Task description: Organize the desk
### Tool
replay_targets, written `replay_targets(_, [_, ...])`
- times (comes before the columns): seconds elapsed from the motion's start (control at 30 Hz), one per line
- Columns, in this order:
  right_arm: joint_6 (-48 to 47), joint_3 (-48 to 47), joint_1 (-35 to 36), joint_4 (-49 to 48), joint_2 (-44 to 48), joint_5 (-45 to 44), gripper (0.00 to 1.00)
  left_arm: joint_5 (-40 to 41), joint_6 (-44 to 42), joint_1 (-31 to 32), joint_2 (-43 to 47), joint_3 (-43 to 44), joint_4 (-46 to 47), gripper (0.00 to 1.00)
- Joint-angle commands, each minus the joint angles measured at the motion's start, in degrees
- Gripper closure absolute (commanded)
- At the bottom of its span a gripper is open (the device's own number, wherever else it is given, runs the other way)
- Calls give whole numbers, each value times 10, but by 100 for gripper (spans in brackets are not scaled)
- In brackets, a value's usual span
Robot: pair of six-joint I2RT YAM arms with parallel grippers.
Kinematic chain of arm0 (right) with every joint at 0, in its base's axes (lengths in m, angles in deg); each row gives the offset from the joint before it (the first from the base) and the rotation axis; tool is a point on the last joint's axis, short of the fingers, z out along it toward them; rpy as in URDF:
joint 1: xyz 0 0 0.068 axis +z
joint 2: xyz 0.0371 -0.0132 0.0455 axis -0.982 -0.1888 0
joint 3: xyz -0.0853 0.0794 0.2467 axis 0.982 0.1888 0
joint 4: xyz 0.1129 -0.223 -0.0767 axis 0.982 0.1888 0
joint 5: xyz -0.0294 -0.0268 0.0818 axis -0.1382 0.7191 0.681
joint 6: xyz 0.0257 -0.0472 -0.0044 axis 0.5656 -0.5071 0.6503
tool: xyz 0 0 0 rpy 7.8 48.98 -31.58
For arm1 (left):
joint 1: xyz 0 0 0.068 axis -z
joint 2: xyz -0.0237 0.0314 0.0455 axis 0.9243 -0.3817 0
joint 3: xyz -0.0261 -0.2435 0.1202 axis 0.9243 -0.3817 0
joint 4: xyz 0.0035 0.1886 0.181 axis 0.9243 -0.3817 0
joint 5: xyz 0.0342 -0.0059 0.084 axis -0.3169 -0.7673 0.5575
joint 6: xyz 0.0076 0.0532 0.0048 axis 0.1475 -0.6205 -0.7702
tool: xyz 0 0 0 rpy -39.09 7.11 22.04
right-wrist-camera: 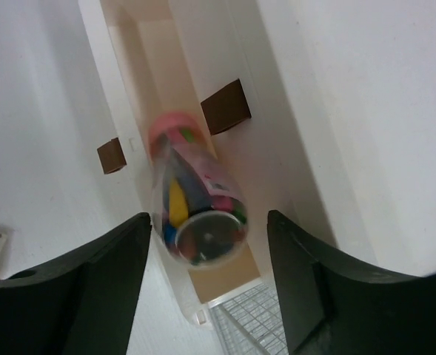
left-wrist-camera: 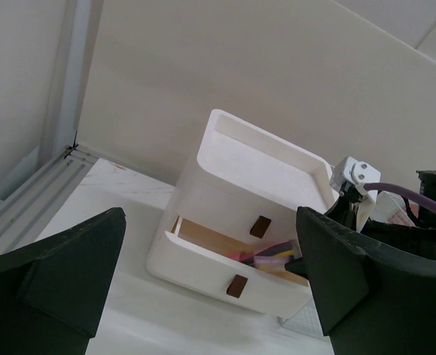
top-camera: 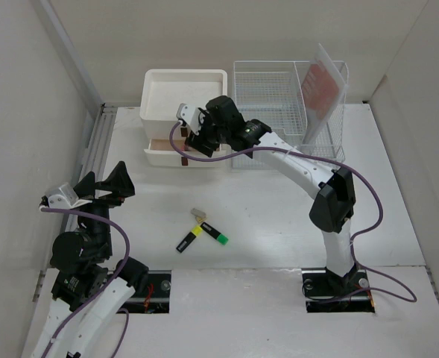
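Observation:
The white desk carries a white drawer unit at the back, its lower drawer pulled open. My right gripper hangs over that drawer, open. In the right wrist view a clear tube of coloured pieces with a pink cap lies blurred between the spread fingers, pointing into the drawer, with a gap to the right finger. My left gripper is open and empty at the desk's left. The left wrist view shows the open drawer with coloured items inside.
Two highlighters, black-yellow and green, and a small beige piece lie mid-desk. A white wire rack holding a clear folder with a pink sheet stands right of the drawer unit. Beige walls enclose the desk.

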Motion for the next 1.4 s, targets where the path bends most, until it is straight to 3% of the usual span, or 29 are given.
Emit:
replay_targets(0.0, [7,-9,9,-34,24,-10,29,4,-6,2,-5,-1,19,0])
replay_targets(0.4, [7,34,24,-52,82,-20,24,4,-6,2,-5,-1,19,0])
replay_targets(0.5, [12,42,30,-58,102,-13,32,4,-6,2,-5,-1,19,0])
replay_targets(0.63, [12,58,30,-52,107,8,71,4,-6,2,-5,-1,19,0])
replay_targets(0.67, [2,71,30,-52,113,19,74,4,-6,2,-5,-1,19,0])
replay_targets(0.9, [2,122,30,-77,119,26,80,4,-6,2,-5,-1,19,0])
replay_targets(1.37, [-10,128,35,-77,97,31,89,4,-6,2,0,-1,19,0])
